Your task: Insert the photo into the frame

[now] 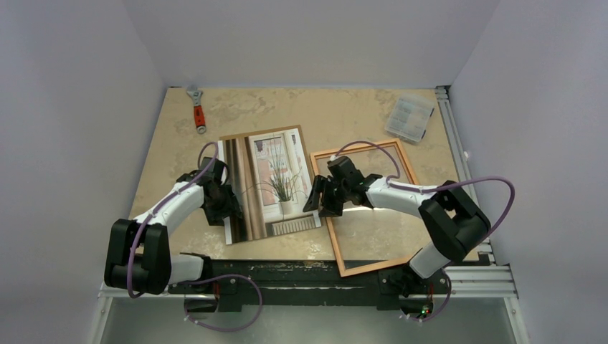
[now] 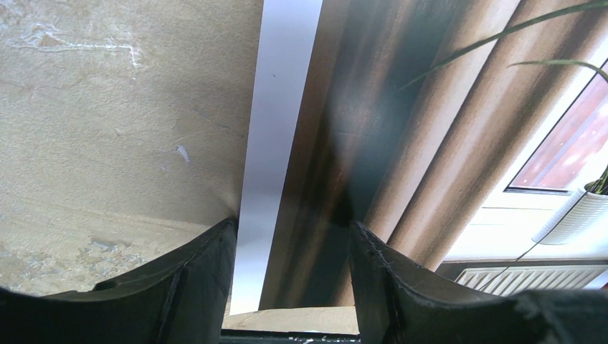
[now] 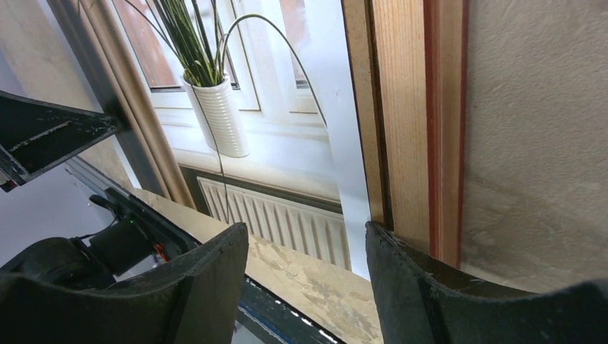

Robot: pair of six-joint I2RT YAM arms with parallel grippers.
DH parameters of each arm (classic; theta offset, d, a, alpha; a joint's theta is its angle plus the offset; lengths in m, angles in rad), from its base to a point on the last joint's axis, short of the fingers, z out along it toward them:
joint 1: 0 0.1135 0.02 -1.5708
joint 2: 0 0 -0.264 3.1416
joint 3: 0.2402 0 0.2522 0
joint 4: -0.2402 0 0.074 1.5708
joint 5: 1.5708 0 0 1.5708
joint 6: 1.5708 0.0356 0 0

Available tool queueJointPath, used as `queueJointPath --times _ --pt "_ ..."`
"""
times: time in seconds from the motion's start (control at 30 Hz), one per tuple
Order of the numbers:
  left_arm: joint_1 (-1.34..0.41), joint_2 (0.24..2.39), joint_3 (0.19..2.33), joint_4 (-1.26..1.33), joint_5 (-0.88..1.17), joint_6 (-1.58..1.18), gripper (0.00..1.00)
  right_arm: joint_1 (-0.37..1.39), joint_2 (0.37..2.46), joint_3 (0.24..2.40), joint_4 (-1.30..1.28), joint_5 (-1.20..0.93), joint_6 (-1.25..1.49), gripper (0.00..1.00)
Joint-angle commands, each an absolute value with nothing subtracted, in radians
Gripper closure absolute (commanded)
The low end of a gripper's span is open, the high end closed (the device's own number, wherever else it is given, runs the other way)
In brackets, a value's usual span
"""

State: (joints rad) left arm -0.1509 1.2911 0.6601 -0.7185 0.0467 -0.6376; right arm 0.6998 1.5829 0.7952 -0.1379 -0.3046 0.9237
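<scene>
One photo [image 1: 269, 183] of a potted plant at a window. One thin wooden frame [image 1: 335, 244]. One wrench [image 1: 197, 111] with an orange handle. One clear plastic box [image 1: 409, 117]. Five loose things in total, with the brown board under the photo. Two arms: left arm [image 1: 168, 211], right arm [image 1: 423, 204]. Two end effectors: left end effector [image 1: 229, 208], right end effector [image 1: 317, 196], two fingers [image 2: 165, 294] on each. One tabletop [image 1: 287, 107].

Smooth glossy paper photo [image 1: 269, 183], grained orange-brown wood frame [image 1: 337, 251], matt mottled stone-like table [image 1: 287, 107], clear plastic box [image 1: 409, 117] far right
</scene>
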Motion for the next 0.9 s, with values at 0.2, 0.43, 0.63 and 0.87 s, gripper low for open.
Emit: queueJointPath --times 0.2,0.43,0.63,0.87 --pt "-0.147 1.312 0.657 -0.674 0.049 -0.626 0.44 0.713 1.634 0.854 -0.247 -0.21 0.829 0.39" --pt "-0.147 1.303 0.654 -0.667 0.073 -0.624 0.44 0.756 1.69 0.885 -0.23 -0.227 0.84 0.39" --pt "-0.146 1.269 0.644 -0.635 0.13 -0.625 0.44 0.759 1.664 0.855 -0.125 -0.321 0.881 0.39" --pt "-0.145 1.164 0.657 -0.667 0.162 -0.629 0.45 0.753 1.606 0.785 0.071 -0.437 0.998 0.39"
